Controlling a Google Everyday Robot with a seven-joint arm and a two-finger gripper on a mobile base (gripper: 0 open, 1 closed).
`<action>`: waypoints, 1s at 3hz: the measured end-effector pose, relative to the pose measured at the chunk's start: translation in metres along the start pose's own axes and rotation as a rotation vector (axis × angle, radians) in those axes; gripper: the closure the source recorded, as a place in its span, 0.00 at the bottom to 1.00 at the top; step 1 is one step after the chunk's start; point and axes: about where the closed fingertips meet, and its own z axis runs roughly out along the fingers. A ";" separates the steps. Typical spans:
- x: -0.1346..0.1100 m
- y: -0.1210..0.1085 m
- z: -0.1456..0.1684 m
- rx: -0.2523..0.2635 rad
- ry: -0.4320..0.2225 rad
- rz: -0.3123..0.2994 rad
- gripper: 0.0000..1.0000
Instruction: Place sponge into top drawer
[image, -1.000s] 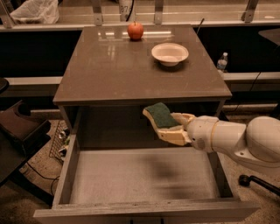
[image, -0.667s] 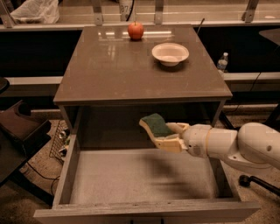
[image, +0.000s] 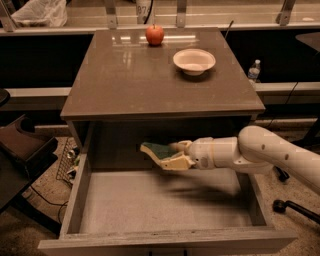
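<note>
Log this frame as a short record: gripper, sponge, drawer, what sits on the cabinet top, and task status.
gripper: gripper reaches in from the right, below the cabinet top and above the rear of the drawer; jaws closed on the sponge
sponge: sponge held in the air over the drawer floor, green side up
top drawer: top drawer pulled fully out
cabinet top: cabinet top carries a red apple at the back and a white bowl to its right
task status: sponge not yet released into the drawer

It looks like a robot lab. A lone worktop (image: 125, 80) stands on a speckled floor (image: 35, 235) with a loose cable (image: 44, 197). A robot's end effector (image: 161, 156) grips the sponge (image: 156, 148) above the top drawer (image: 165, 241).
</note>
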 end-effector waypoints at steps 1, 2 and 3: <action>-0.005 0.008 0.009 -0.033 0.033 -0.050 1.00; -0.012 0.038 -0.003 0.046 0.043 -0.073 1.00; 0.001 0.076 -0.013 0.165 0.051 -0.073 1.00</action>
